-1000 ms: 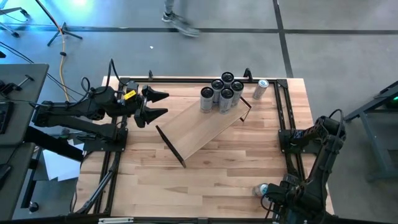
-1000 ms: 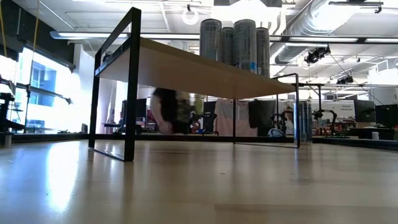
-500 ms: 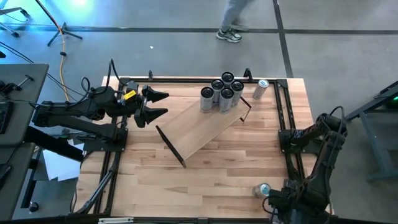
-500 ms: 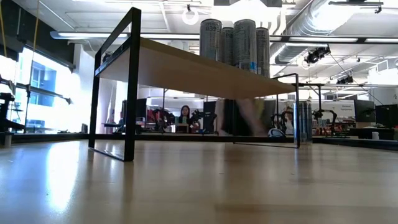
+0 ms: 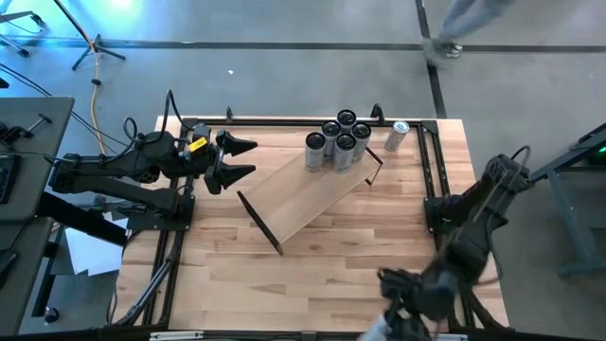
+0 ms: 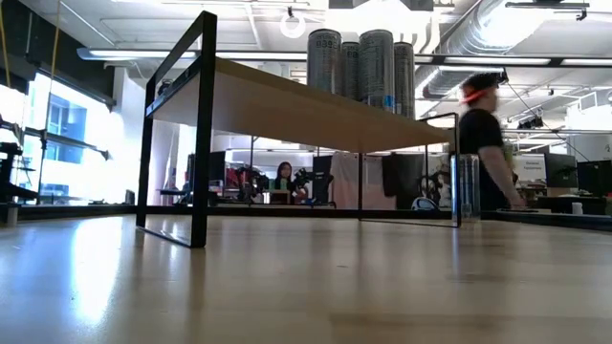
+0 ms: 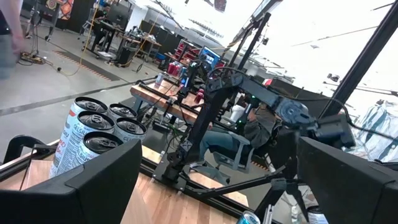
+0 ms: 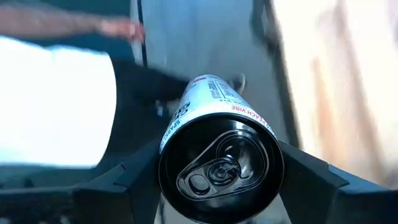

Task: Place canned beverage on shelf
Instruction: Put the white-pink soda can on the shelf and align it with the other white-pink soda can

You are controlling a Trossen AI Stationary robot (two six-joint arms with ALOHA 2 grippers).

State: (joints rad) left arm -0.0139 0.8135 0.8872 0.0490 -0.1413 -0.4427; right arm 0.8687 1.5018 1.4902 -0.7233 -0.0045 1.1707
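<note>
- Shelf (image 5: pixel 312 194): a pale wood board with black end brackets, standing diagonally across the middle of the worktop (image 5: pixel 218 275). In the low view the board (image 6: pixel 287 100) sits raised on its black brackets, clear of the worktop surface.
- Cans on shelf (image 5: pixel 339 142): five upright cans grouped tightly at the far right end of the board. The low view shows them (image 6: pixel 361 65) standing on top of the board; the left wrist view shows the same cluster (image 7: pixel 99 134).
- Loose can (image 5: pixel 397 135): stands upright on the worktop, just beyond the shelf's right bracket, near the far right corner.
- Right hand (image 5: pixel 402 289): positioned at the near right edge of the worktop, well apart from the shelf. The right wrist view shows the held can (image 8: pixel 219 158) between the two dark fingers (image 8: pixel 311 180), top end with pull tab facing the camera. The fingers are clamped on the can body from both sides.
- Left hand (image 5: pixel 237 159): held above the far left part of the worktop, pointing toward the shelf, near its left bracket but not touching it. The fingers stand apart and hold nothing.
- Person (image 6: pixel 485 143): visible in the low view in the room behind the worktop, blurred. A second person (image 6: pixel 284 177) sits farther back.
</note>
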